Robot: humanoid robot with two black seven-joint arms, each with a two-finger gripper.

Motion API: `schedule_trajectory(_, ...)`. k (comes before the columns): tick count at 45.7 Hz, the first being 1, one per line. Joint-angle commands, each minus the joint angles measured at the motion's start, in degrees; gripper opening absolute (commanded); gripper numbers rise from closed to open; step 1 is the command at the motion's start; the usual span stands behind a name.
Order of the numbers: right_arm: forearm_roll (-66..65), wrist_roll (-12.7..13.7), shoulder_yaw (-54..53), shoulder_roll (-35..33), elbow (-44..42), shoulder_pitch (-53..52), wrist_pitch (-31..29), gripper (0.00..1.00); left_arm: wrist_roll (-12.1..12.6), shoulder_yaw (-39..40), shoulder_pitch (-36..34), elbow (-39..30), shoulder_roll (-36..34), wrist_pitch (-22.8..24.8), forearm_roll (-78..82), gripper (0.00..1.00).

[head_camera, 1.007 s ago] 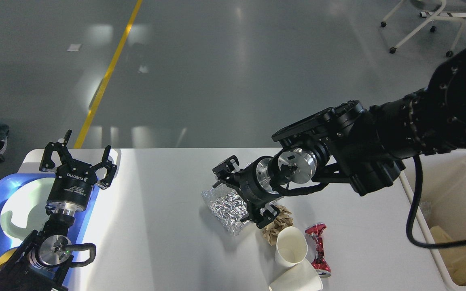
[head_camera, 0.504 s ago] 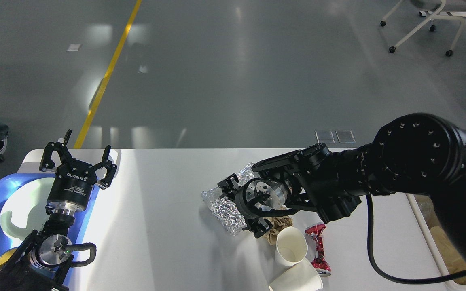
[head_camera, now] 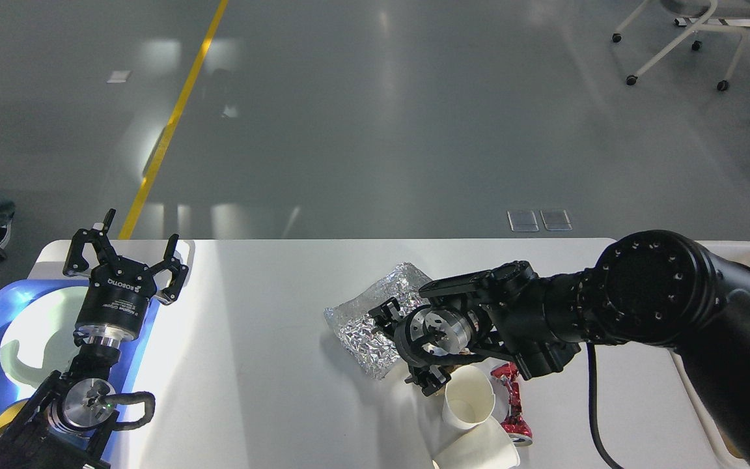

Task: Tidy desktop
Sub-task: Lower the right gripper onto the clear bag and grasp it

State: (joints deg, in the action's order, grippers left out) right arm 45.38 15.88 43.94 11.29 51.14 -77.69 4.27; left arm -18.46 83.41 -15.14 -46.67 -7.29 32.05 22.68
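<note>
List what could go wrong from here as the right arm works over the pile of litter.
The right gripper is low among tightly packed litter: closing could catch the crumpled foil as well as whatever it targets. The paper cups lie just beside it and may get knocked or rolled. The red crushed can sits under the arm, partly hidden from view.

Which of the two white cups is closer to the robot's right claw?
The farther paper cup, the one with its open mouth facing up, right beside the right gripper. The other cup lies at the table's near edge.

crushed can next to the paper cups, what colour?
Red with silvery patches, crushed can; the head view shows it, right of the paper cups.
</note>
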Motion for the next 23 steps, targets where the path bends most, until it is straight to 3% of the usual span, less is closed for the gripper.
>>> schedule_trajectory(1, -0.1, -0.1, -0.1, -0.2, -1.6, 2.0, -0.3, 0.99, 0.0, 0.0, 0.0, 0.0, 0.0, -0.1, 0.0, 0.97)
schedule_trajectory(14, -4.5, -0.2, -3.7, -0.4, -3.8, 6.1, -0.7, 0.96, 0.0, 0.0, 0.0, 0.0, 0.0, 0.0, 0.0, 0.97)
schedule_trajectory(23, -7.9, -0.3, -5.6, -0.4, -3.6, 6.8, -0.8, 0.67, 0.0, 0.0, 0.0, 0.0, 0.0, 0.0, 0.0, 0.97)
